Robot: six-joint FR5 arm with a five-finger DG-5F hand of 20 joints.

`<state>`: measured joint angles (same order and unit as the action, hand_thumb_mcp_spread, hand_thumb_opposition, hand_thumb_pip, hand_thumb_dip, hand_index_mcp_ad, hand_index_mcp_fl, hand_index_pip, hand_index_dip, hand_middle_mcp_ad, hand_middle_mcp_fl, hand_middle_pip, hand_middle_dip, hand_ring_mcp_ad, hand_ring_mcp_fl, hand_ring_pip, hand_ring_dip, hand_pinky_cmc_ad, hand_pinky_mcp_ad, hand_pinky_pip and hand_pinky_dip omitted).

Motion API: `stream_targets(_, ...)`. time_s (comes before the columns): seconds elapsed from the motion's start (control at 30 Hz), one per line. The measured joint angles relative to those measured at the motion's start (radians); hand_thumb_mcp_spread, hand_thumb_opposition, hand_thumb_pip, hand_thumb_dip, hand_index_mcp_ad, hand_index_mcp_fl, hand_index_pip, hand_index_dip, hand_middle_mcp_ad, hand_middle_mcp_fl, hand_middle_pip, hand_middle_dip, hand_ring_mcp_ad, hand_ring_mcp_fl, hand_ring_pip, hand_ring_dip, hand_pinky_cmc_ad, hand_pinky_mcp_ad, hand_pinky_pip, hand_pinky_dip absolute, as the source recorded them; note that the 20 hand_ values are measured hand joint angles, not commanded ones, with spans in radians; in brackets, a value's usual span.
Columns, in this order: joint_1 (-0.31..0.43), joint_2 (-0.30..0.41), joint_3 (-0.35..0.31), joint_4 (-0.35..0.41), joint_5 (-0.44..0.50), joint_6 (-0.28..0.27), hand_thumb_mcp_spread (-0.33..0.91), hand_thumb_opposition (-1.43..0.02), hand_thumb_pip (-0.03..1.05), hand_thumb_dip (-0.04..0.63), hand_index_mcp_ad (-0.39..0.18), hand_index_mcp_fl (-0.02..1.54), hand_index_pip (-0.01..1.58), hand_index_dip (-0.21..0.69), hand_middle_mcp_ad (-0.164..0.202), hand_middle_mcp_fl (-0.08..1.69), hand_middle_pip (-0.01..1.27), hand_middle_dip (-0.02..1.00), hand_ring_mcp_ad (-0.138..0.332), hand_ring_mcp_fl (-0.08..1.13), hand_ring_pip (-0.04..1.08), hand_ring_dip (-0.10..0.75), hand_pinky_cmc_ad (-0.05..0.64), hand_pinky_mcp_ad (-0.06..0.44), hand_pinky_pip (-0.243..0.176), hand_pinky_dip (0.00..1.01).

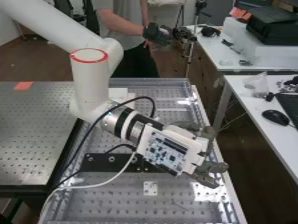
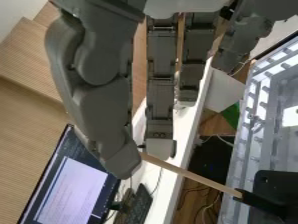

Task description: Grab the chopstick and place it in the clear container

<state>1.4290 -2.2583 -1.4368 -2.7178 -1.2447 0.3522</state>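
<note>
In the high view the hand [image 1: 205,178] is over the right side of the perforated metal bench, its fingers pointing toward the bench's right edge. The wrist view shows the hand [image 2: 106,110] with its thumb and a finger curled together at their tips, pinching one end of the wooden chopstick [image 2: 189,174]. From that pinch the chopstick slants away, and its far end meets a black piece [image 2: 263,202]. Whether the two are fixed together I cannot tell. Part of the chopstick is hidden at the fingertips.
A black bracket [image 1: 110,162] is mounted on the bench [image 1: 126,200] beside the arm, with cables around it. White side tables [image 1: 259,95] stand beyond the bench's right edge, one with a mouse [image 1: 275,117]. A monitor [image 2: 70,190] and keyboard [image 2: 138,206] are in the wrist view.
</note>
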Motion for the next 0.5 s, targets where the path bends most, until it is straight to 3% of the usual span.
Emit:
stream_targets(0.23,-0.001,-0.002,0.004,-0.001,0.0,-0.02,0.67,-1.08,0.44,0.284,-0.23,1.23,0.4,0.365,-0.002,1.18,0.36,0.65,0.084,0.5,0.1,0.328,0.396,0.216,-0.03,0.18)
stream_targets(0.3,-0.001,-0.002,0.005,0.001,0.003,-0.029,0.69,-1.08,0.44,0.283,-0.216,1.24,0.38,0.379,-0.003,1.18,0.36,0.65,0.087,0.53,0.1,0.328,0.4,0.215,-0.031,0.18)
stream_targets(0.5,0.003,0.001,0.004,0.015,0.022,-0.062,0.74,-1.09,0.44,0.283,-0.101,1.32,0.28,0.396,0.0,1.23,0.32,0.65,0.084,0.57,0.11,0.332,0.398,0.215,-0.021,0.18)
